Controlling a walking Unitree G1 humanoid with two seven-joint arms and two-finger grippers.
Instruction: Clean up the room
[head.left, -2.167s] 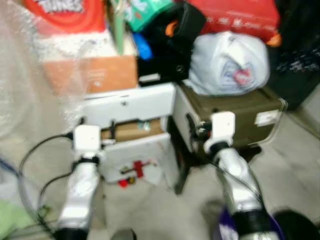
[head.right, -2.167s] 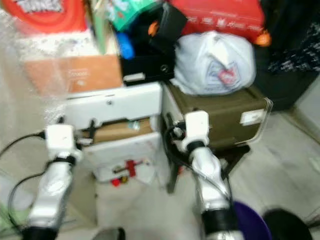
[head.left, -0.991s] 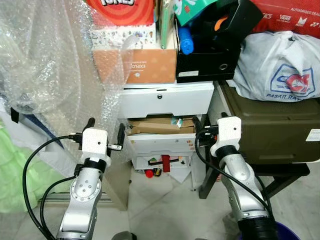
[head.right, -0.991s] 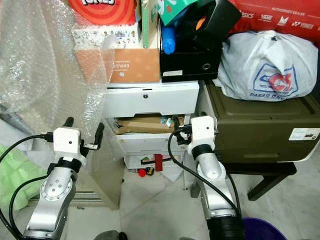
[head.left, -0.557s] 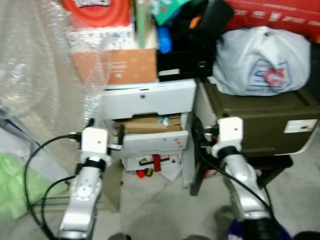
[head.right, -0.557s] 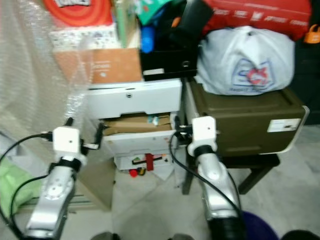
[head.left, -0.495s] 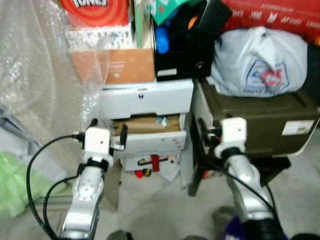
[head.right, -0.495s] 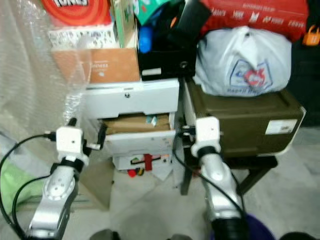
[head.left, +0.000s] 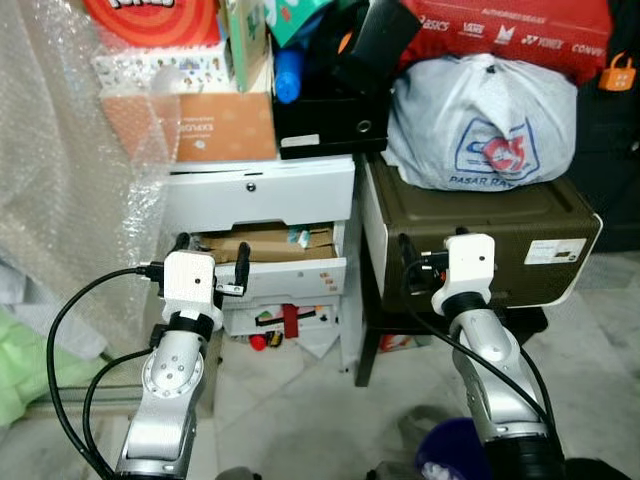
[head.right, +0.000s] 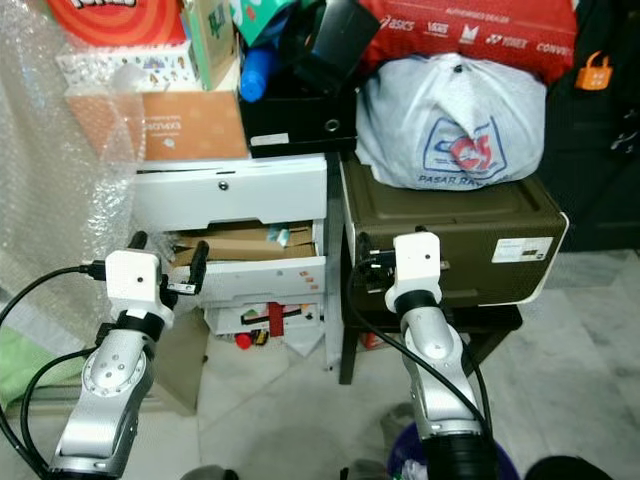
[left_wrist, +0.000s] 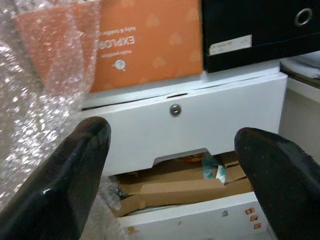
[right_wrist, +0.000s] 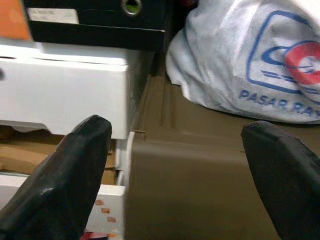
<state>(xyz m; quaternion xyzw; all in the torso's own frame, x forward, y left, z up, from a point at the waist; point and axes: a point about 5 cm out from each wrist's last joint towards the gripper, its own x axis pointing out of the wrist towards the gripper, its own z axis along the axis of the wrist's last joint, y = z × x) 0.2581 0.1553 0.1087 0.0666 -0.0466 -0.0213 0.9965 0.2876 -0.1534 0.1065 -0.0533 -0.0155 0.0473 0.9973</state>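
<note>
Drawers (head.left: 262, 240) stand ahead of me in the eye views, cardboard (head.left: 262, 243) jammed inside, beside a crate (head.left: 470, 235) bearing a bag (head.left: 480, 125). Left wrist: my left gripper (left_wrist: 182, 165), fingers spread, faces them. Right wrist: my right gripper (right_wrist: 182, 172), spread, faces the crate.

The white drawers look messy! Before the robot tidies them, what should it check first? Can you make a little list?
1. Left gripper open and holding nothing: ok, its fingers stand wide apart.
2. Right gripper open and holding nothing: ok.
3. Left gripper faces the white drawers: ok, the keyhole sits between its fingers.
4. Middle drawer shut: not ok, it hangs open with cardboard poking out.
5. Floor in front free: not ok, small red things and paper lie under the drawers.
6. Bubble wrap out of the way: cannot tell, it hangs close beside the drawers.
</note>
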